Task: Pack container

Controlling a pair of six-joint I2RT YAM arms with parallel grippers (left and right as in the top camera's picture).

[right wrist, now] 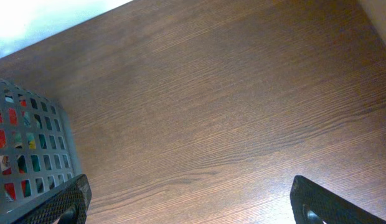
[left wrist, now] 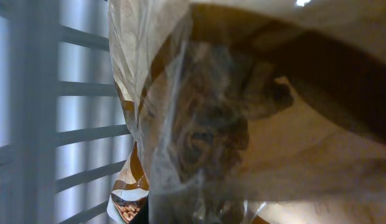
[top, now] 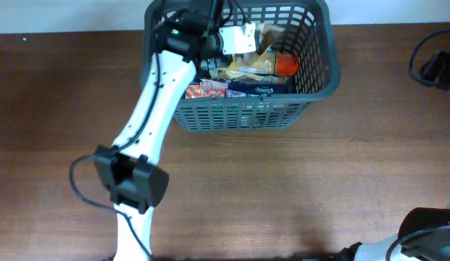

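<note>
Inside container (top: 243, 112): grocery packets (top: 250, 69) | left tool (top: 247, 40) unclear | right tool (right wrist: 190, 202) spread wide

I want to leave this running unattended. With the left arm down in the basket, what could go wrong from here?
1. The left end effector sits deep in the basket, and its camera is filled by a tan packet. Pulling back could drag that packet out.
2. The left arm crosses the basket's near-left rim, so a careless lift might snag the rim and shift the basket.
</note>
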